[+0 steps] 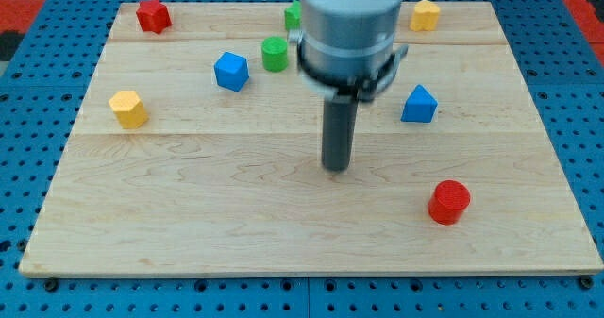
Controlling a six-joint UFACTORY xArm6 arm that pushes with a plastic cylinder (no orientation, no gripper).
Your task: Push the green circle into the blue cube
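The green circle (275, 53) sits near the view's top, just right of the blue cube (231, 71), a small gap between them. My tip (336, 167) is moving across the board near the middle, below and to the right of both blocks, well apart from them. The arm's grey body hangs over the top centre and hides part of the board behind it.
A second green block (293, 15) is partly hidden by the arm at the top. Red block (153, 16) top left, yellow block (128, 108) at left, yellow block (425, 15) top right, blue block (419, 105) at right, red cylinder (449, 202) lower right.
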